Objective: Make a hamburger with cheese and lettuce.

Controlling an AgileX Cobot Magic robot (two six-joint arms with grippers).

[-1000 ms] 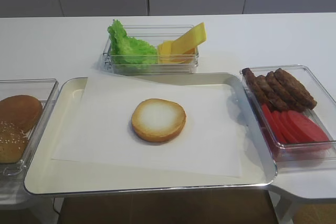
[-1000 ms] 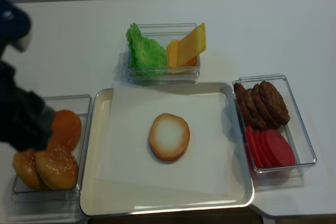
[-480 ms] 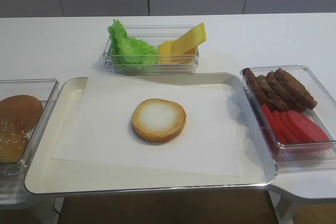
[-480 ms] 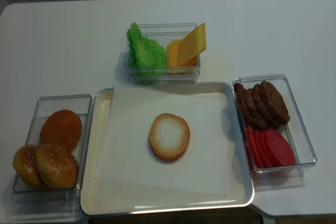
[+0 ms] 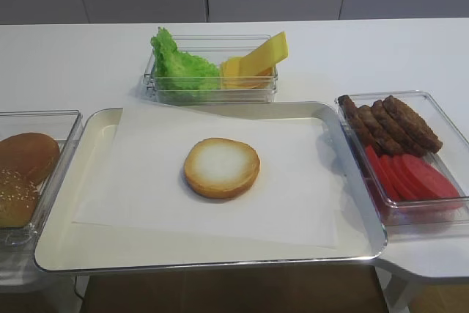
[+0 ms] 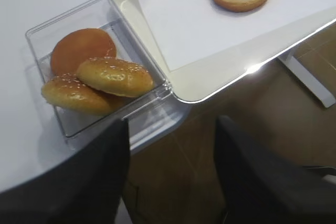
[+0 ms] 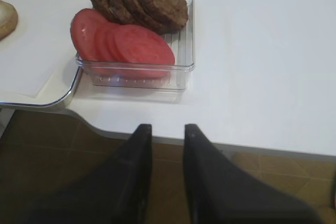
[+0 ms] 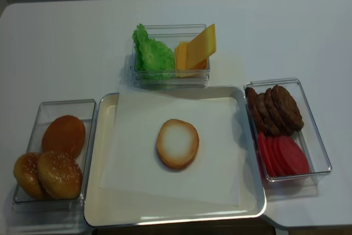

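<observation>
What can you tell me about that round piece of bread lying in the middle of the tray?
The bun half is round, with a golden-brown crust rim and a pale, whitish cut face turned upward. It lies flat near the centre of the white paper sheet that lines the metal tray. Nothing is stacked on it, and nothing but the paper touches it.

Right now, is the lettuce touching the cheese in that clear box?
Touching. The realsense high view shows the lettuce pressed against the cheese slices, no gap between.
</observation>
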